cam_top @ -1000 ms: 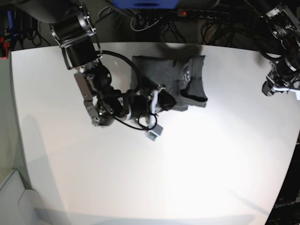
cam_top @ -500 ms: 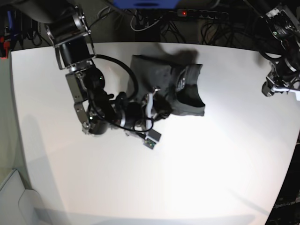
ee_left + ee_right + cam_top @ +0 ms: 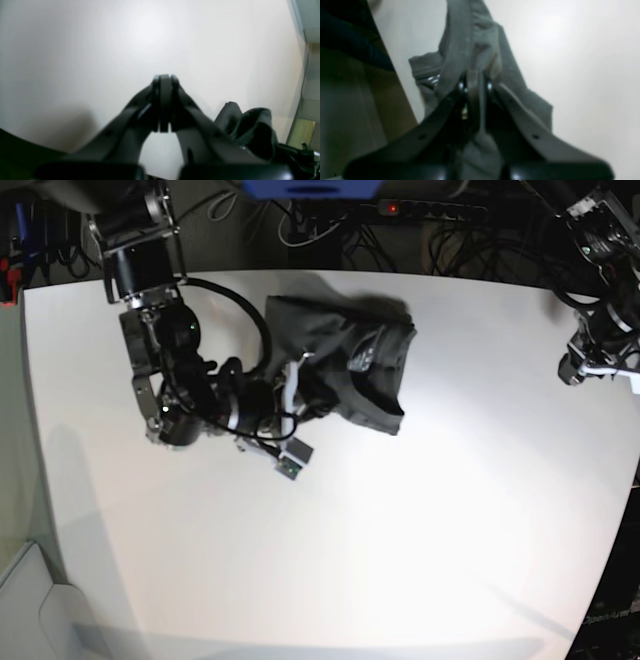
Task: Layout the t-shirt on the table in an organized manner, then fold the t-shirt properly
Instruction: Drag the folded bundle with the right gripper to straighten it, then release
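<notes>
The dark grey t-shirt (image 3: pixel 345 360) lies bunched and partly folded over on the far middle of the white table (image 3: pixel 420 530). My right gripper (image 3: pixel 298 388) is at the shirt's left edge, shut on a fold of the cloth. In the right wrist view the grey t-shirt (image 3: pixel 460 50) drapes up from the closed right gripper (image 3: pixel 475 76). Far off at the table's right edge, my left gripper (image 3: pixel 585 370) touches nothing. The left wrist view shows that left gripper (image 3: pixel 164 78) shut and empty over bare table (image 3: pixel 100 50).
Cables and a power strip (image 3: pixel 430 208) run behind the table's far edge. A small wrist camera is fixed to the right gripper, well above the tabletop. A dark blurred mass (image 3: pixel 252 130) sits low on the right of the left wrist view.
The right arm has drawn back to the left and slightly away, dragging the held shirt edge with it; the shirt has shifted left and bunched more. The left arm has not moved.
</notes>
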